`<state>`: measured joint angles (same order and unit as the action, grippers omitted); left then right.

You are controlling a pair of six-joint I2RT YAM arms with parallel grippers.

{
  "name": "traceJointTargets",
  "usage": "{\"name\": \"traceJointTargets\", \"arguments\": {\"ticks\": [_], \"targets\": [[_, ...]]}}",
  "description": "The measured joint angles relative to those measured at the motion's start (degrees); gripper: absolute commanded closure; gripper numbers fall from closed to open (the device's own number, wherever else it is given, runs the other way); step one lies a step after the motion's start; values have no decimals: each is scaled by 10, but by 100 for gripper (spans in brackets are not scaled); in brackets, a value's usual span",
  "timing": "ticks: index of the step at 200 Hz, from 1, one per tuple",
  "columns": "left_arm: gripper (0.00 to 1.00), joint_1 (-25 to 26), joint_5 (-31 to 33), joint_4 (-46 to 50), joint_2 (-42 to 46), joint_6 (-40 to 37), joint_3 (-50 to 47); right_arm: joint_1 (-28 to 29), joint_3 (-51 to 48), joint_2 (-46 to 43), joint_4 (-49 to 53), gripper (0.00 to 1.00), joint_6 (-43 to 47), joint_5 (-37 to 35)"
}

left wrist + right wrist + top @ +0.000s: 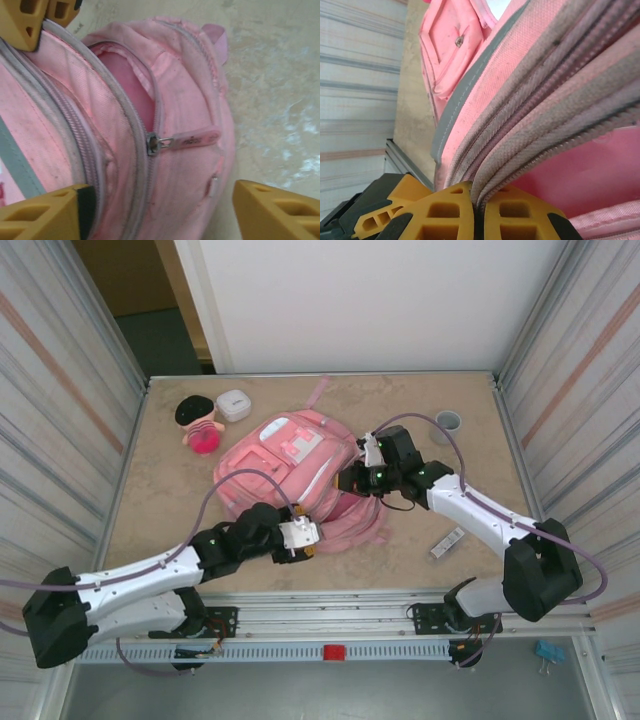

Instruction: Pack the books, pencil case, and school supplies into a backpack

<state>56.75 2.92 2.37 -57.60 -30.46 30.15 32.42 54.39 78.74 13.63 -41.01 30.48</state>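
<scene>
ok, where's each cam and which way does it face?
Top external: above, behind the robot, looking down on table, backpack, left arm, right arm.
Left wrist: close on the backpack's zip pull; open left claw at the bottom.
Right wrist: looks along the backpack's zip edge; right claw shut on it.
Shared: both wrists see the backpack.
</scene>
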Motion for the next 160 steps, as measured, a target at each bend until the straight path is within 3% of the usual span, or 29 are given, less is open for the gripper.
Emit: {"name": "traceJointTargets", "arguments": {"ticks": [42, 86, 112, 135, 160], "targets": [[29, 0, 17, -81, 18, -31, -46, -6, 15, 4, 7, 99, 8, 9], [37, -28, 42, -137, 65, -41, -97, -6, 21, 4, 14, 99, 10, 25], [37, -38, 58, -156, 57, -43, -109, -6, 22, 4, 14, 99, 9, 35], [29, -38, 57, -171, 46, -43, -115, -6, 23, 4, 14, 99, 8, 44], [33, -38, 50, -198, 56, -41, -131, -6, 24, 4, 14, 99, 8, 48]]}}
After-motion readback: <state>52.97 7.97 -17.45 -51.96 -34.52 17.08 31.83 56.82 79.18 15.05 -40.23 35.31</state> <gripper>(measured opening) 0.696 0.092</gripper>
